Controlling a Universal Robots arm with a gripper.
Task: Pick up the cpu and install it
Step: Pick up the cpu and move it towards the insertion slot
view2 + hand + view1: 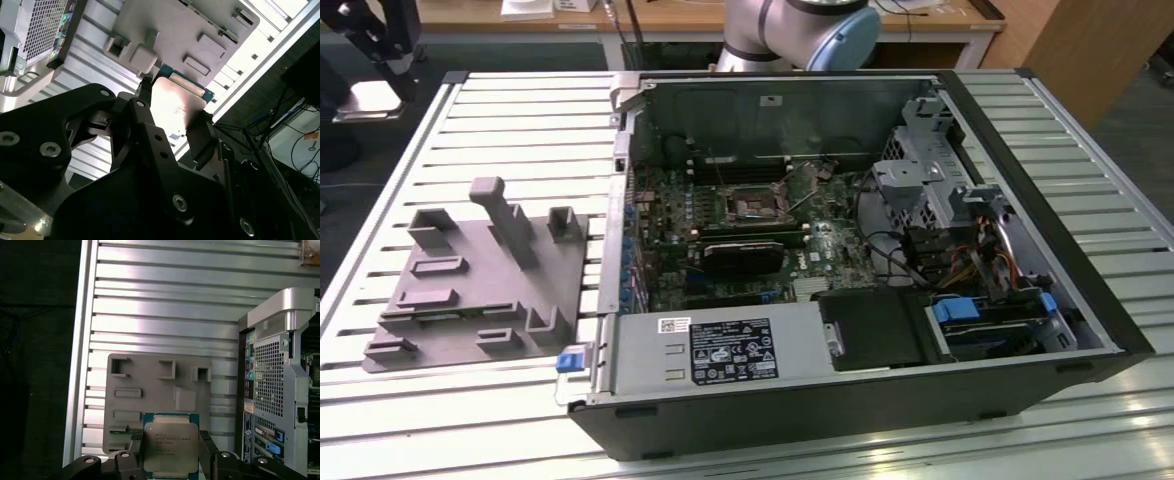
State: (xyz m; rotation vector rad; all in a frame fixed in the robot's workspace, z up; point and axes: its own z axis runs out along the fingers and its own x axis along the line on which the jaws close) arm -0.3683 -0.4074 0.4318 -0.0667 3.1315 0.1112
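in the pincer (170, 445), clenched on two opposite edges: the cpu (171, 452), held flat above the grey tray (150, 385) by the tabletop (165, 305) edge. beside the tray, the open computer case (272, 370); inside it, well apart from the cpu, the black-framed motherboard socket (750, 208).

silver green-rimmed cpu (170, 446), grey tray (150, 377)

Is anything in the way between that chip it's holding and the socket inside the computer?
Only the computer's side wall, standing between the grey tray, near which the gripper holds the cpu, and the socket. Nothing visible covers the socket from above.
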